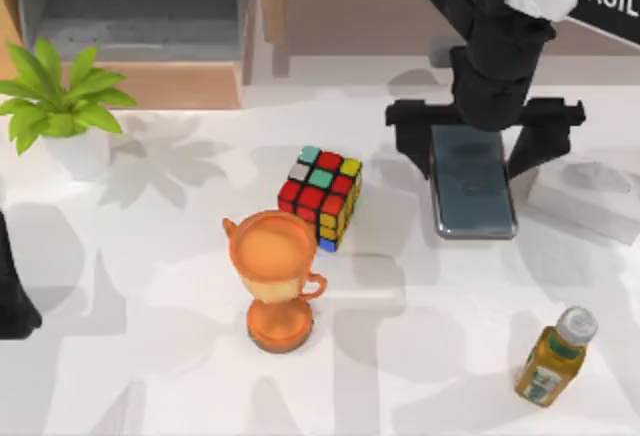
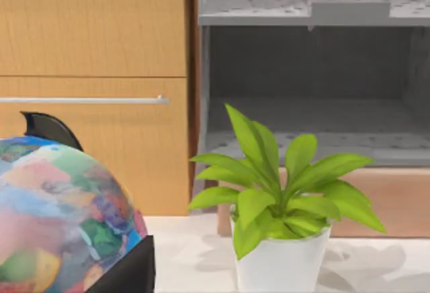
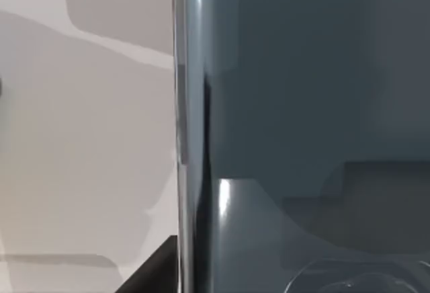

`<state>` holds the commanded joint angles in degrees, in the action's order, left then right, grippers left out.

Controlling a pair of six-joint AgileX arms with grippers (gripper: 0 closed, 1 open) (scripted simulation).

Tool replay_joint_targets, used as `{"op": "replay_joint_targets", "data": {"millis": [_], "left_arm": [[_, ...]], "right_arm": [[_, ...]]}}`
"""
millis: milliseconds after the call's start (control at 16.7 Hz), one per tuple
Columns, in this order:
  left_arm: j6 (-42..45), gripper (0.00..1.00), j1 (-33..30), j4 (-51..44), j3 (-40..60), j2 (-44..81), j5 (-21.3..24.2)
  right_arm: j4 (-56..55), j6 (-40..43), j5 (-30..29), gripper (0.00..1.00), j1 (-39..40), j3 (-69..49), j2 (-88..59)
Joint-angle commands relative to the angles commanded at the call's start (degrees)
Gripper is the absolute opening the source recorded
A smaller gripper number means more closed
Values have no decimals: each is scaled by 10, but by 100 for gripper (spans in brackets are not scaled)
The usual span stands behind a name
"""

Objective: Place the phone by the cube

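White patterned table [image 1: 150, 386] carries the flat, glossy dark grey phone [image 1: 472, 191] right of the multicoloured sticker-faced puzzle cube [image 1: 321, 194], apart from it. Right tool [image 1: 484, 146] straddles the phone, fingers spread wide. Likely next: carry the gripped phone left, set it down. Left arm [image 1: 12, 296] is parked at the left edge.

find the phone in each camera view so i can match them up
Top view: the phone lies right of centre, under the right gripper, whose fingers straddle it.
Left wrist view: not in it.
Right wrist view: the phone up close, beside the white table.
Shared landmark: its silvery edge.
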<state>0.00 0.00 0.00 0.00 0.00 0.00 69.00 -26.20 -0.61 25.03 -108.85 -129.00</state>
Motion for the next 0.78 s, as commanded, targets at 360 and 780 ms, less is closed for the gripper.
{"op": "replay_joint_targets", "data": {"millis": [360,780], "left_arm": [[0,100,0,0,0,0,0],[0,100,0,0,0,0,0]], "right_arm": [[-2,-1,4,0,-6,2,6],[-16,-2,18,0,-18,-4,28]]}}
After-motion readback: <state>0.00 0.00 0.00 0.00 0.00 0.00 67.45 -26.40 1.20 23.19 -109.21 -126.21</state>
